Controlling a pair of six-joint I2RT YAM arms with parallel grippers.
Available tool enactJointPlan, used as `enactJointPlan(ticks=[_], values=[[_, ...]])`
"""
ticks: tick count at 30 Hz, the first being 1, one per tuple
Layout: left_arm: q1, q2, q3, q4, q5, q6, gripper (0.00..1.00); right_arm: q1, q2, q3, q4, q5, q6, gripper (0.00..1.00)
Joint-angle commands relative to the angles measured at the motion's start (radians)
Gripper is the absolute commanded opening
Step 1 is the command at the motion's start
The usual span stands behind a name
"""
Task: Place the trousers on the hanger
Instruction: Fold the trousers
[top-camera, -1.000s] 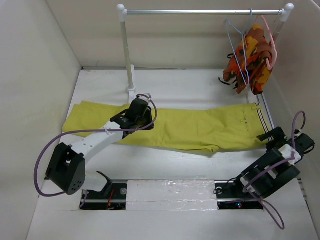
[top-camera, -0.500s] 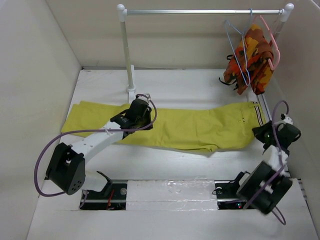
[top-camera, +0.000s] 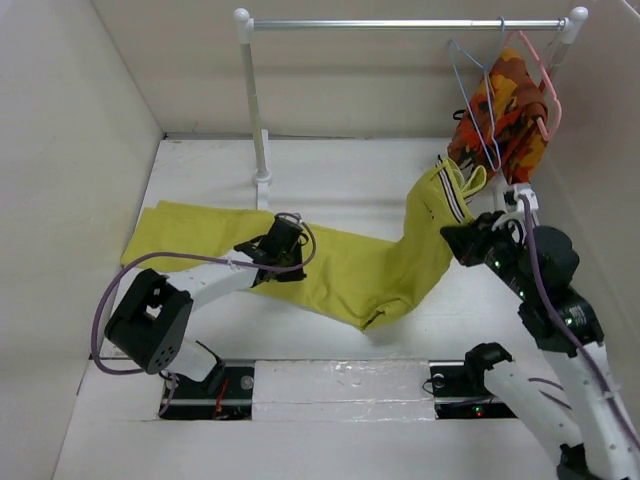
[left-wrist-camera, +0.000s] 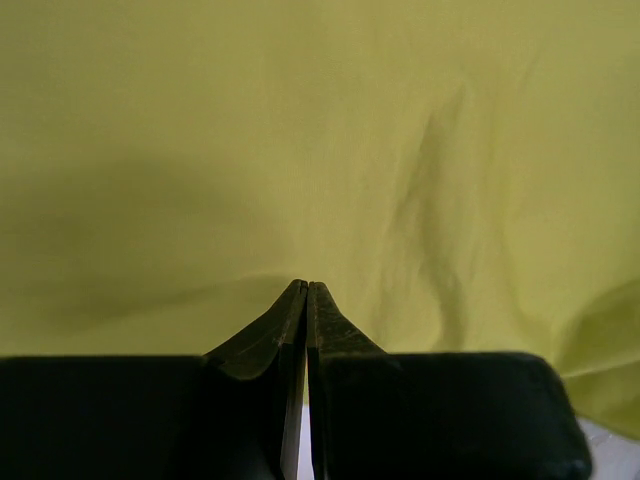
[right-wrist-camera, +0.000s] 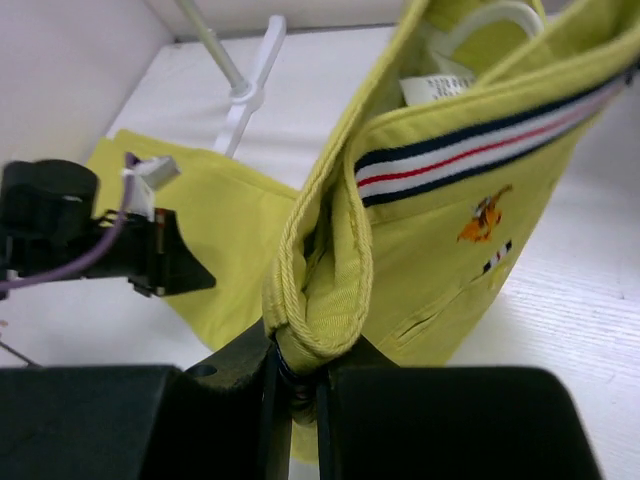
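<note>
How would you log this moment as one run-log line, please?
left gripper: shut, tips on trousers | right gripper: shut on waistband, held up | hanger: on rail | status: trousers not yet hung

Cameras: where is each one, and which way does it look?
Top: high behind the arms, looking down at the table; both arms show.
Left wrist: on the left arm, facing down onto flat trousers; shut jaws show.
Right wrist: on the right arm, facing left across the table; jaws clamp the waistband.
Shared: top and right wrist both show the rack post.
</note>
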Motion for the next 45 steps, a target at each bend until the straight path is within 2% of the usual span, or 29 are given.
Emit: enactJointPlan(ticks=[1,2,4,5,7,10,13,16,19,21,22,23,25,27,28,29,30,33,34,36,37,38,39,42,43,45], values=[[-0.05,0.032,-0.016,0.086,0.076,-0.084,0.0,0.17,0.141,0.24,-0.045,0.231,-0.051,0.0],[-0.065,0.038,-0.015,0.104,0.078,-0.093,0.0,0.208,0.221,0.358,-0.068,0.28,-0.061,0.0],[-0.126,0.061,0.0,0.13,0.073,-0.122,0.0,0.286,0.293,0.461,-0.121,0.383,-0.085,0.0],[-0.152,0.071,0.01,0.135,0.072,-0.131,0.0,0.296,0.326,0.548,-0.138,0.403,-0.093,0.0],[-0.243,0.124,0.057,0.131,0.043,-0.151,0.0,0.296,0.39,0.618,-0.155,0.411,-0.114,0.0],[-0.358,0.221,0.114,0.124,0.021,-0.188,0.0,0.23,0.416,0.71,-0.12,0.347,-0.148,0.0],[-0.453,0.328,0.166,0.181,0.041,-0.252,0.0,0.129,0.471,0.825,-0.149,0.206,-0.183,0.0],[-0.476,0.363,0.195,0.227,0.073,-0.273,0.0,0.118,0.484,0.845,-0.14,0.187,-0.187,0.0],[-0.505,0.449,0.298,0.281,0.162,-0.302,0.0,0.103,0.51,0.879,-0.132,0.175,-0.201,0.0],[-0.539,0.505,0.422,0.266,0.175,-0.294,0.0,0.085,0.533,0.914,-0.14,0.113,-0.216,0.0],[-0.548,0.515,0.422,0.217,0.163,-0.287,0.0,0.069,0.56,0.945,-0.141,0.097,-0.22,0.0],[-0.548,0.511,0.527,0.189,0.146,-0.28,0.0,0.069,0.573,0.96,-0.143,0.071,-0.225,0.0],[-0.548,0.464,0.54,0.115,0.054,-0.262,0.0,0.069,0.596,0.992,-0.144,0.057,-0.248,0.0],[-0.491,0.327,0.476,0.095,-0.052,-0.251,0.02,0.069,0.626,1.009,-0.14,0.03,-0.265,0.0],[-0.463,0.266,0.444,0.085,-0.083,-0.242,0.08,0.069,0.636,1.014,-0.135,0.018,-0.268,0.0],[-0.431,0.141,0.383,0.066,-0.118,-0.242,0.13,0.069,0.64,1.017,-0.128,-0.003,-0.27,0.0],[-0.359,0.083,0.357,0.049,-0.175,-0.239,0.22,0.069,0.657,1.017,-0.114,-0.009,-0.274,0.0],[-0.231,-0.136,0.292,-0.038,-0.259,-0.211,0.26,0.109,0.689,1.012,-0.097,-0.023,-0.283,0.0],[-0.137,-0.185,0.293,-0.094,-0.272,-0.202,0.26,0.126,0.699,1.009,-0.086,-0.023,-0.283,0.0],[-0.034,-0.309,0.306,-0.161,-0.281,-0.168,0.26,0.192,0.74,1.009,-0.062,-0.02,-0.283,0.0],[0.148,-0.401,0.339,-0.184,-0.222,-0.118,0.26,0.274,0.778,1.041,-0.04,0.001,-0.285,0.0],[0.149,-0.402,0.339,-0.198,-0.221,-0.118,0.26,0.275,0.778,1.041,-0.04,0.001,-0.285,0.0],[0.269,-0.417,0.361,-0.216,-0.2,-0.104,0.26,0.305,0.827,1.058,-0.034,0.006,-0.283,0.0],[0.413,-0.462,0.444,-0.276,-0.141,-0.046,0.26,0.429,0.951,1.145,-0.013,0.033,-0.283,0.0],[0.498,-0.474,0.482,-0.293,-0.12,-0.035,0.26,0.46,0.985,1.17,-0.003,0.041,-0.285,0.0],[0.554,-0.489,0.514,-0.33,-0.118,-0.021,0.26,0.547,1.059,1.239,0.007,0.04,-0.283,0.0]])
